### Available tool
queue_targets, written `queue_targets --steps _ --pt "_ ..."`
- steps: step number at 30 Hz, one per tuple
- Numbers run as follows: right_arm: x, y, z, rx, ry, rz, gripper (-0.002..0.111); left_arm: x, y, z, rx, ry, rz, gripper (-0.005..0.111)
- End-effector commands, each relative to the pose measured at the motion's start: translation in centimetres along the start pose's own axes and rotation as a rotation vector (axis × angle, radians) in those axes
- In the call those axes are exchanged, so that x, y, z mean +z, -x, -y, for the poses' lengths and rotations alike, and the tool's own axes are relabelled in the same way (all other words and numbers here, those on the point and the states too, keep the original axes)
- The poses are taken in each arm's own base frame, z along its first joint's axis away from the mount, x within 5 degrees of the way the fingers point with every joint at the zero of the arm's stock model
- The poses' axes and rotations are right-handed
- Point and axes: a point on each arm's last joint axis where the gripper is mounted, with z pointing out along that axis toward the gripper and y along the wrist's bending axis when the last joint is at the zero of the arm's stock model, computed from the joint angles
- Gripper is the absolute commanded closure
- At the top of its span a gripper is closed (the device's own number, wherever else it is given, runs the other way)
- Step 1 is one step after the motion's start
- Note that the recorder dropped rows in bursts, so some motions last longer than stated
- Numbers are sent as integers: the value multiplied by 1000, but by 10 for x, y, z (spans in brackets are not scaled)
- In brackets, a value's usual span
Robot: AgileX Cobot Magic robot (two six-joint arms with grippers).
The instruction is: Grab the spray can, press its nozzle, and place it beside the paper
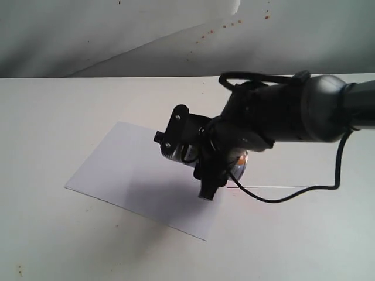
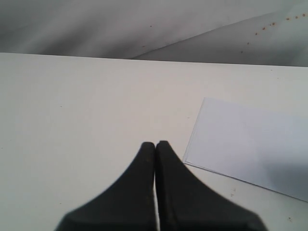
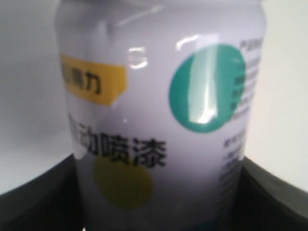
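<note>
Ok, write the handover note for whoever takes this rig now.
Left gripper: shut, empty, over the table near the paper.
Right gripper: shut on the spray can, held above the paper's right end.
Done: can picked up. Nozzle hidden; whether it was pressed cannot be told.
To do: press nozzle if needed, set can beside the paper.

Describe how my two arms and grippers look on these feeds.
Right arm: rounded grey housing, black wrist, loose black cable trailing off it. Right gripper: black, flat finger plate with visible screws. Left gripper: matte black fingers tapering to narrow tips. No markings visible.
</note>
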Motion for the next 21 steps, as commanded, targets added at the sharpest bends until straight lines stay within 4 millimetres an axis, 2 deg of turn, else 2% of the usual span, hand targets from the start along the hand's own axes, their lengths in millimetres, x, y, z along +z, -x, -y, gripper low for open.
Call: queue_targets --steps 1,4,9,21 --pt "-12 14 21 39 52 19 108 0 -1 0 -7 0 5 107" --pt "-4 16 24 16 90 -51 108 0 -1 0 -7 0 5 107" --pt "13 15 13 -17 154 -69 108 0 -1 0 -7 0 5 107" --pt "14 15 16 -51 123 -67 108 0 -1 0 -7 0 5 107"
